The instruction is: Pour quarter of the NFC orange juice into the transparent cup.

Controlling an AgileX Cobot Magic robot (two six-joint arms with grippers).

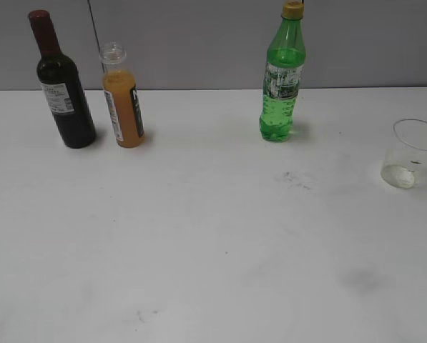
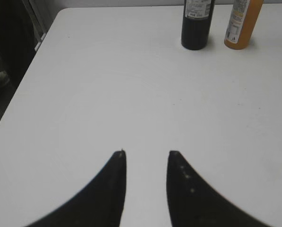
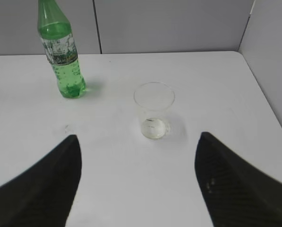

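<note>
The NFC orange juice [image 1: 123, 98], a small clear bottle of orange liquid with a black label and an open neck, stands upright at the back left of the white table; it also shows in the left wrist view [image 2: 242, 23]. The transparent cup [image 1: 413, 153] stands upright at the right edge, with no juice in it, and shows in the right wrist view [image 3: 154, 110]. My left gripper [image 2: 146, 152] is open and empty, well short of the bottles. My right gripper [image 3: 138, 136] is wide open and empty, a little short of the cup. Neither gripper shows in the exterior view.
A dark wine bottle [image 1: 61, 82] stands just left of the juice. A taller green bottle [image 1: 282, 75] stands at the back, right of centre, and shows in the right wrist view [image 3: 61, 49]. The table's left edge [image 2: 18, 92] and right edge [image 3: 263, 92] are near.
</note>
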